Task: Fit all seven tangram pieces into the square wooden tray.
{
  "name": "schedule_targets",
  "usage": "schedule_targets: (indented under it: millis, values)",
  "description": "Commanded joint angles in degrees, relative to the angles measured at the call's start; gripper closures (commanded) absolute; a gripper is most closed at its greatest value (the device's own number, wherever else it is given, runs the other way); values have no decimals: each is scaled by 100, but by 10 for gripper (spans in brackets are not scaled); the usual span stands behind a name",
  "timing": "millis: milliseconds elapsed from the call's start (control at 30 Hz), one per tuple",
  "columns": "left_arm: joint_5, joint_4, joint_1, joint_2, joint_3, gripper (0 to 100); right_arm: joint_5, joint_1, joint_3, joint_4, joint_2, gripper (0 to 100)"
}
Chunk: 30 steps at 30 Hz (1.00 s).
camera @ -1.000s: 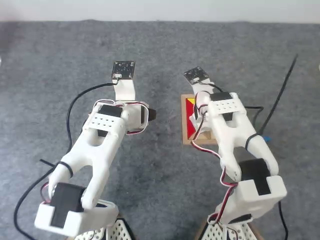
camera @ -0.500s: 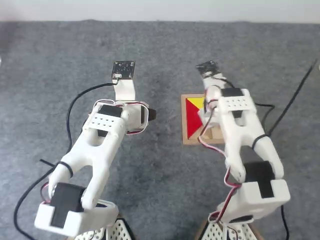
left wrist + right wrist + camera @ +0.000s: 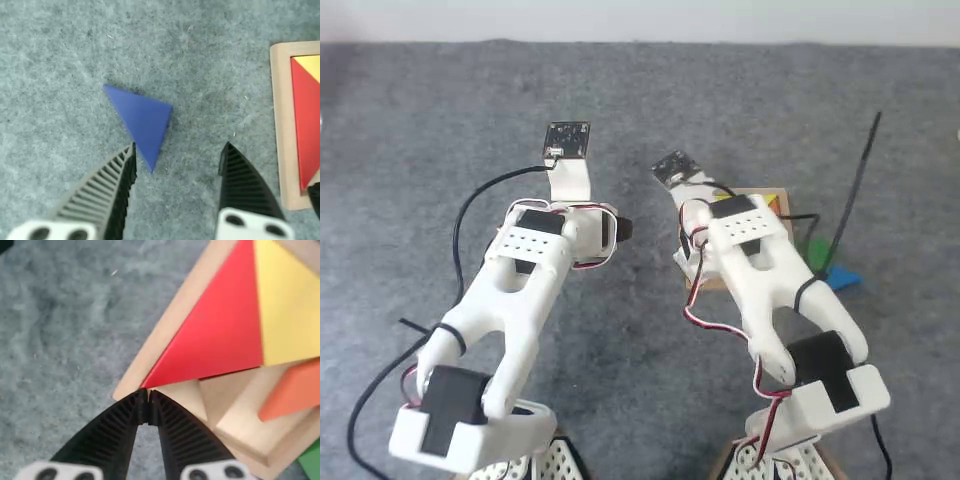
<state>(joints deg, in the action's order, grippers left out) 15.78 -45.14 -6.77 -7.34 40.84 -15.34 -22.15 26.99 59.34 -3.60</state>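
My left gripper (image 3: 180, 146) hangs open just above the grey mat, with a blue triangle (image 3: 142, 120) lying flat a little beyond its fingertips. The square wooden tray (image 3: 280, 125) sits to its right, with a red triangle (image 3: 306, 115) and a yellow piece (image 3: 311, 62) inside. My right gripper (image 3: 145, 394) is shut and empty, its tips at the tray's rim (image 3: 165, 335) by the red triangle (image 3: 215, 335). A yellow triangle (image 3: 285, 305) and an orange piece (image 3: 295, 390) also lie in the tray. From above, the right arm covers most of the tray (image 3: 760, 197).
A green piece (image 3: 813, 250) and a second blue piece (image 3: 845, 278) lie on the mat to the right of the tray. A black cable (image 3: 850, 200) rises behind them. Open grey mat stretches between the two arms and across the far side.
The right arm swung right, then back left, so its gripper is now over the tray's left rim. The green and blue pieces at the right came into sight. The left arm has stayed still.
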Motion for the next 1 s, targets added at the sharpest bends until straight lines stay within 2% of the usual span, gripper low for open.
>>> schedule_targets:
  millis: [0,333,700,967]
  values:
    - [-53,97,-18,-35,-48,746,-114,84,-44,-75,321,983]
    - [-53,88,-18,-35,-40,746,-378,813,-105,-251,84,983]
    - [-53,105,-18,-35,-40,746,-615,1587,-1073,31,-611,983]
    - [-53,97,-18,-35,-40,746,-484,1596,-1143,-31,-453,983]
